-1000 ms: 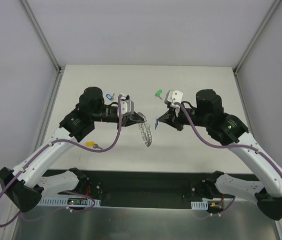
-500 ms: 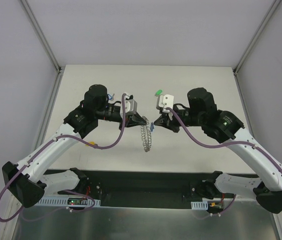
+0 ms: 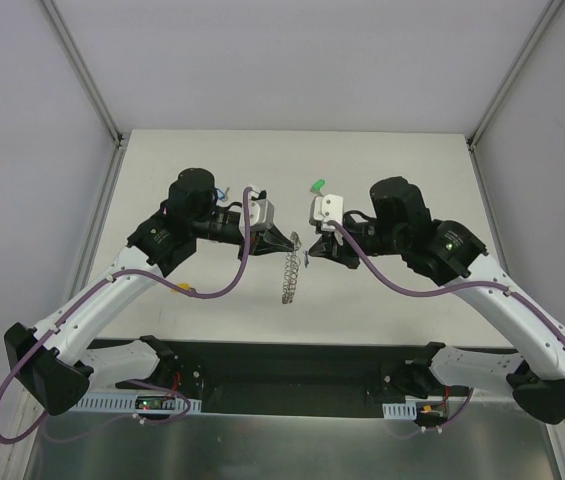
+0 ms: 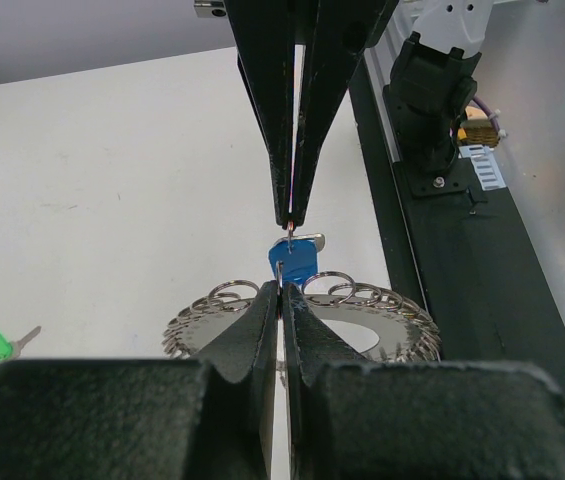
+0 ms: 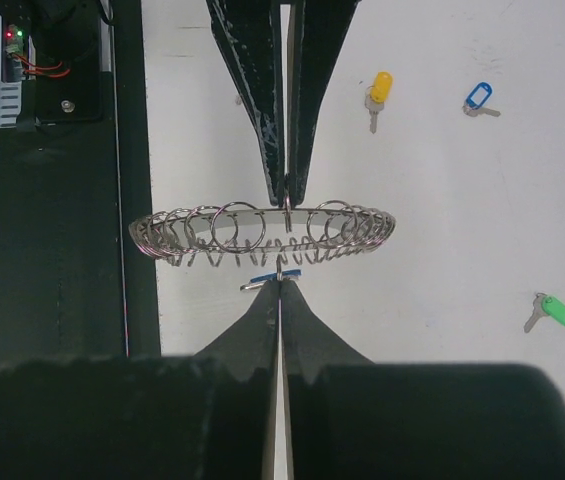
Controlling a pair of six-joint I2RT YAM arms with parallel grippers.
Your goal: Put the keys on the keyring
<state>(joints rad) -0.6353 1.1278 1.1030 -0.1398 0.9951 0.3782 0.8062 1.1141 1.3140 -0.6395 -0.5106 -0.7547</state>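
Top external view: left gripper (image 3: 293, 243) and right gripper (image 3: 308, 250) meet tip to tip above the middle of the table (image 3: 412, 170).
Left jaws are pinched together on the rim of the keyring (image 4: 362, 305), which hangs from them clear of the table. Right jaws are clamped on the solid-blue key (image 4: 295, 260), just beside the ring's wire loops where the left jaws grip; whether key and loops touch cannot be told. Green key (image 5: 557, 312), yellow key (image 5: 380, 88) and pale blue key (image 5: 478, 97) lie on the table, well apart from the ring.
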